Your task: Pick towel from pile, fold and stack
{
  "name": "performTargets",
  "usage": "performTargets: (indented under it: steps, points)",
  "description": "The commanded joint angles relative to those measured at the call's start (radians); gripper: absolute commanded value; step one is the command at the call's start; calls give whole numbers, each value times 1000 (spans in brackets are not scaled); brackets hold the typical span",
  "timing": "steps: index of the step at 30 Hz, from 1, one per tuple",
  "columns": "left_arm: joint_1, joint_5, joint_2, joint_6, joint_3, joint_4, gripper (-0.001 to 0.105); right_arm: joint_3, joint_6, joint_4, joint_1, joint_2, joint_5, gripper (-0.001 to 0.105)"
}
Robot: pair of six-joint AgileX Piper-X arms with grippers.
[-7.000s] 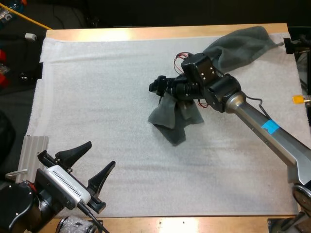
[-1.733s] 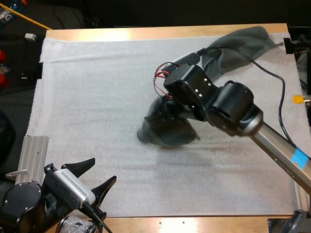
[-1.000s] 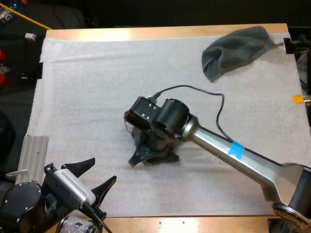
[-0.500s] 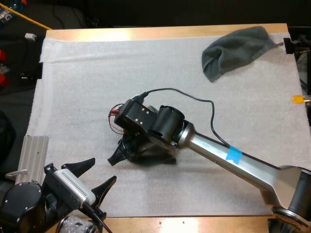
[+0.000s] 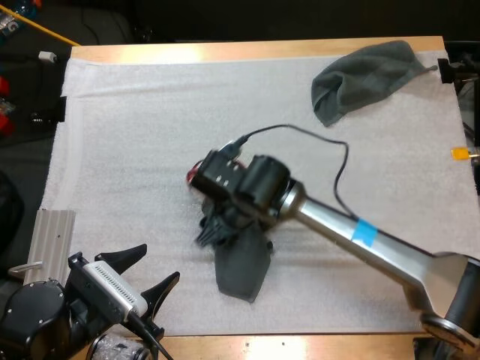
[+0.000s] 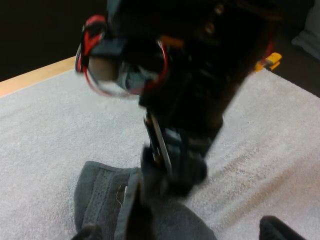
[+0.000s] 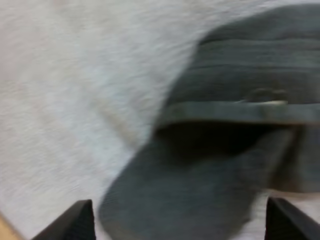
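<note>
Right hand (image 5: 214,231), released, hovers at the grey-green towel (image 5: 244,268) on the white mat (image 5: 135,135); left hand (image 5: 160,261) spread, idle. Laying-out step, I'd say; flattening next.

I count two dark grey-green towels on inspection: one loose towel (image 5: 244,268) at the near middle of the white mat (image 5: 135,150) and one crumpled towel (image 5: 365,77) at its far right corner. I count two grippers, my left gripper (image 5: 159,261) and my right gripper (image 5: 214,231), each with two black fingers. There is one mat only, and it lies on one wooden table (image 5: 225,51).
</note>
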Motion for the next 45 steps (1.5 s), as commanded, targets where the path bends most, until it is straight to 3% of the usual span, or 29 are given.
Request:
performTargets:
  steps: [1,11,17,23,36,45]
  points:
    - [-5,8,0,6,-5,5,60,-8,-9,11,-31,-15,12,65]
    - [-5,101,0,6,-5,9,60,-7,-14,11,-221,-15,6,64]
    - [-5,240,0,63,-5,23,60,46,-14,-1,-309,-15,-38,60]
    - [-56,239,0,110,-5,25,60,177,-14,-72,-354,-15,-85,44]
    - [-118,153,60,183,-5,57,60,423,45,-307,-362,-15,-136,44]
    - [-118,146,105,187,-3,56,60,479,94,-421,-378,17,-160,44]
